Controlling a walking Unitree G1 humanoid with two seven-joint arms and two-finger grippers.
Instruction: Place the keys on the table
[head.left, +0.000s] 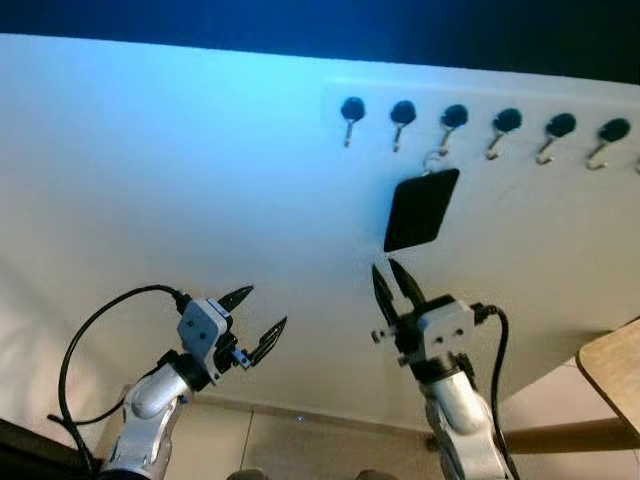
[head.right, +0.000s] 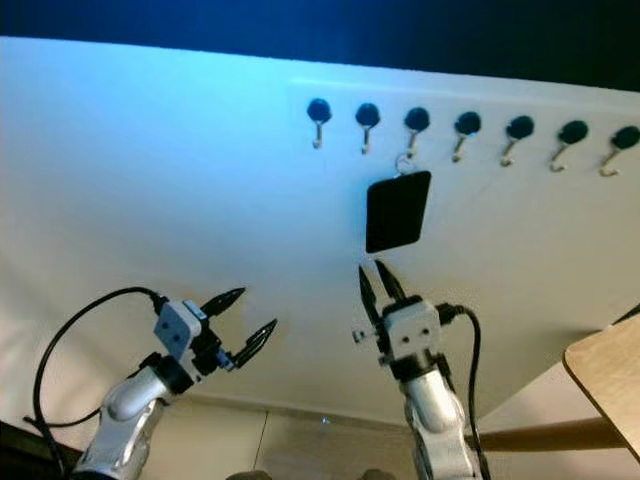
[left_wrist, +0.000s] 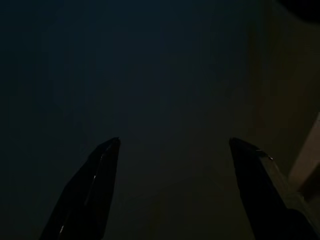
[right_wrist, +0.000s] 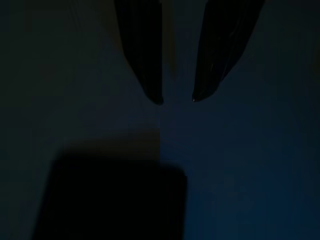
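A row of black-knobbed hooks (head.left: 480, 122) runs across the upper right of the left eye view, fixed to a pale wall (head.left: 200, 180). From the third hook from the left hangs the keys' black rectangular tag (head.left: 421, 209), caught on a small metal ring (head.left: 434, 158) and tilted slightly, a little right of the frame's centre.

The right gripper (head.left: 397, 282) stands just below the tag, in the lower middle of the frame, its two black fingers pointing up toward the tag's lower edge. The fingers are parted by a narrow gap and hold nothing; their tips stop just short of the tag and do not touch it. In the right wrist view, which is very dark, the same fingertips (right_wrist: 158, 97) show a small gap between them, and the tag (right_wrist: 110, 200) appears as a dark rectangle ahead of them.

The left gripper (head.left: 260, 312) is raised in the lower left of the frame, well apart from the tag, its fingers spread and empty; the dark left wrist view shows them wide apart.

A corner of a wooden table (head.left: 612, 372) shows at the lower right edge of the frame, below and to the right of the hooks.
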